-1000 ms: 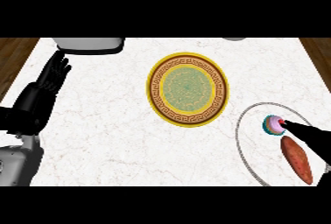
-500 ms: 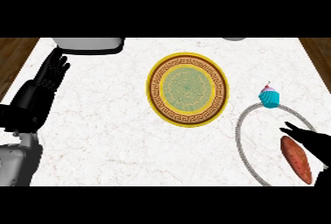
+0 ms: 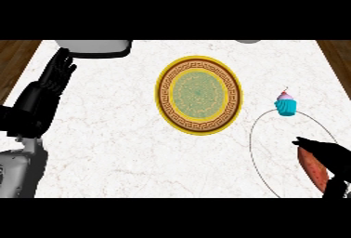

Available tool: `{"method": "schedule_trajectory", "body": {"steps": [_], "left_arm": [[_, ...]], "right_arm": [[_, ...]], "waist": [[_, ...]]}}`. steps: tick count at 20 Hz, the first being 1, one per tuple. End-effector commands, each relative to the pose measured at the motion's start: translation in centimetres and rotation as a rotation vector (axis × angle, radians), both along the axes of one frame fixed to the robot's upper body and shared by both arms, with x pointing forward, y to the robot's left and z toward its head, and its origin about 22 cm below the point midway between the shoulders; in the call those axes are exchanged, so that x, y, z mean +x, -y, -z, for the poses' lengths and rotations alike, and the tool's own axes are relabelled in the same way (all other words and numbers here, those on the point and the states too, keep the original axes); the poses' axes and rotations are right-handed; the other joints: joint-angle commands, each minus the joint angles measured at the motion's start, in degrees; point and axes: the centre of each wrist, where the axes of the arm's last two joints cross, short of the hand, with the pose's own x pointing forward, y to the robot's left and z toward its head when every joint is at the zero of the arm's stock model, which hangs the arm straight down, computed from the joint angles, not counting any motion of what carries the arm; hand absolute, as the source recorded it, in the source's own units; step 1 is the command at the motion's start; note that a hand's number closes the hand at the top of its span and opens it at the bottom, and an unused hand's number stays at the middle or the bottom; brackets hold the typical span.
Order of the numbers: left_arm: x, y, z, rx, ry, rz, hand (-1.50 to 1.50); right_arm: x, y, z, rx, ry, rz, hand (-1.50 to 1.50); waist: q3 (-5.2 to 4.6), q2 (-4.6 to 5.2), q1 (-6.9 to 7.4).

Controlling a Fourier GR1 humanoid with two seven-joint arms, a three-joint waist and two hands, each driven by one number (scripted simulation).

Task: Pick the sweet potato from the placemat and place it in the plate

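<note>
Head view: the sweet potato (image 3: 314, 169) lies on the round placemat (image 3: 255, 153) at about four o'clock on the marble counter (image 3: 123, 144). The right hand (image 3: 331, 155) overlaps its upper end, dark fingers reaching left; whether they close on it, I cannot tell. A cupcake (image 3: 286, 103) with teal wrapper sits at the placemat's twelve o'clock rim. The gold-rimmed plate (image 3: 198, 95) stands apart at ten o'clock from the placemat, with nothing between them. The left hand (image 3: 57, 72) rests open at nine o'clock. No writing is legible.

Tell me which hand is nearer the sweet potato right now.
Right. The right hand is over the sweet potato on the placemat, its fingers covering part of it. The left hand rests open far across the counter, at the view's upper left.
</note>
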Motion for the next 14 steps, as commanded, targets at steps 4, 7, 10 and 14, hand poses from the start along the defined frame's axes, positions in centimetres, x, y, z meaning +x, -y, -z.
{"method": "schedule_trajectory", "body": {"steps": [4,7,10,14], "left_arm": [[0.4,-1.7,-0.9,0.005,0.005,-0.003,0.00],[-0.4,-2.1,-0.6,0.001,-0.022,-0.058,0.00],[-1.2,-3.5,0.2,0.008,-0.020,-0.139,0.00],[-1.7,-3.7,0.1,0.027,-0.022,-0.141,0.00]], "right_arm": [[1.0,-0.4,1.1,0.068,0.243,-0.053,1.50],[-3.2,-1.0,4.2,-0.016,0.234,0.470,1.50],[-7.6,1.7,6.0,-0.107,0.164,0.808,1.50],[-9.0,-0.9,5.1,-0.187,0.365,0.995,1.50]], "waist": [[0.13,0.09,0.05],[0.00,-0.84,-3.49],[-0.43,-2.10,-10.01],[-0.53,-1.97,-7.85]]}}
